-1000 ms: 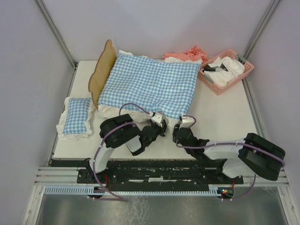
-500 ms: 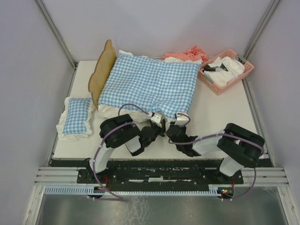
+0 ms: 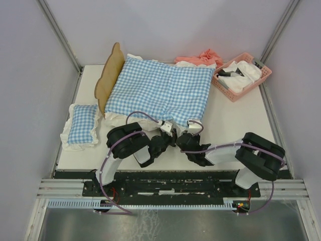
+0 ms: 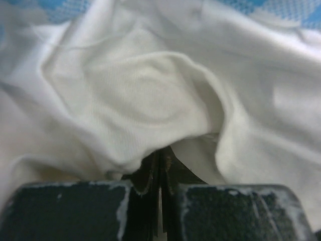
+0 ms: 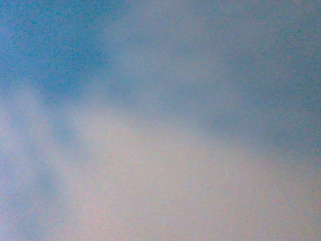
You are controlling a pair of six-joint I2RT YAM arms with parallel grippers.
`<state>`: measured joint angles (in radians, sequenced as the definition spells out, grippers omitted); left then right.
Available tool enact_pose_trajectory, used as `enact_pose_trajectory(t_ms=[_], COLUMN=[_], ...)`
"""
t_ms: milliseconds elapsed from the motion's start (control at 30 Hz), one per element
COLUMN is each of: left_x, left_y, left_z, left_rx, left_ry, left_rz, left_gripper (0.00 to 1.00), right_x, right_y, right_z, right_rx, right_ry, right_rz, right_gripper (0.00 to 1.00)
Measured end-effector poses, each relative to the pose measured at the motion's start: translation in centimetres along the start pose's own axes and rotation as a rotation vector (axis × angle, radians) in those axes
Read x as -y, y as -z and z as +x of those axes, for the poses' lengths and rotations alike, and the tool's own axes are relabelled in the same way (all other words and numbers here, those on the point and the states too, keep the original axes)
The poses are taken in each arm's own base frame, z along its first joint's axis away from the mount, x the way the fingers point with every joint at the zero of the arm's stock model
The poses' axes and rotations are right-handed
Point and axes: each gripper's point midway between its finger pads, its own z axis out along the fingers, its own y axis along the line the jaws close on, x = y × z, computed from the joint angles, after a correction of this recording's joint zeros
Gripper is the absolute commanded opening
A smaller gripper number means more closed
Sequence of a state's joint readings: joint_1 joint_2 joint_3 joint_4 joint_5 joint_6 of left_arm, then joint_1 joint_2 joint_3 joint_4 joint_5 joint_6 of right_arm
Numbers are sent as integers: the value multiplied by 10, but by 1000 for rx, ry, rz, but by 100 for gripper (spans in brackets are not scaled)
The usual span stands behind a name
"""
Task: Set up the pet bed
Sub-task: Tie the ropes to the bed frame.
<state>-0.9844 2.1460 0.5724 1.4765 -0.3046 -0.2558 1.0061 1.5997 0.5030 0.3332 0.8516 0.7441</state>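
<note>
1. The left arm (image 3: pixel 125 143) sat folded low at the near edge, its elbow bent back on itself and its forearm reaching right and slightly far.
2. The left gripper (image 3: pixel 169 131) pointed toward the far side, with its two dark fingers (image 4: pixel 145 175) pressed flat together and only a hairline seam between them.
3. The right arm (image 3: pixel 251 155) lay stretched low from its base at the near right, its forearm running left toward the middle.
4. The right gripper (image 3: pixel 188 131) was closed just beside the left one, with its tips hidden from above.
</note>
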Motion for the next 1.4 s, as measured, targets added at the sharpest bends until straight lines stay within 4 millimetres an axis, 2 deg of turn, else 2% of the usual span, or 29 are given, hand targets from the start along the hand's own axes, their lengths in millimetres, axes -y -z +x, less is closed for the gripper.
enact_pose_trajectory(t_ms=[67,267,500,733,933,1100,1233,1400], left_x=[-1,-6,-11,-11,-12,-12,-11,-10], left_y=[2,11,25,32,35,37,38,39], left_z=[2,7,6,-1,-1,0,1,2], left_rx=[-5,-24,-32,-26,-29,-34,-37,-41], left_ry=[0,6,11,18,35,47,58,77], left_rz=[-2,-11,-18,-18,-19,-20,-15,-14], left_gripper=[3,3,3,3,3,3,3,3], right_x=[7,22,42,53,62,62,61,70], right_y=[7,28,42,56,60,65,69,67], right_z=[-5,-37,-48,-78,-83,-89,-86,-78], right_rx=[-3,57,94,159,165,172,157,144], right_ry=[17,11,59,68,133,156,153,151], right_rz=[5,-1,-2,-20,-25,-59,-94,-71], right_gripper=[2,2,2,2,2,2,2,2])
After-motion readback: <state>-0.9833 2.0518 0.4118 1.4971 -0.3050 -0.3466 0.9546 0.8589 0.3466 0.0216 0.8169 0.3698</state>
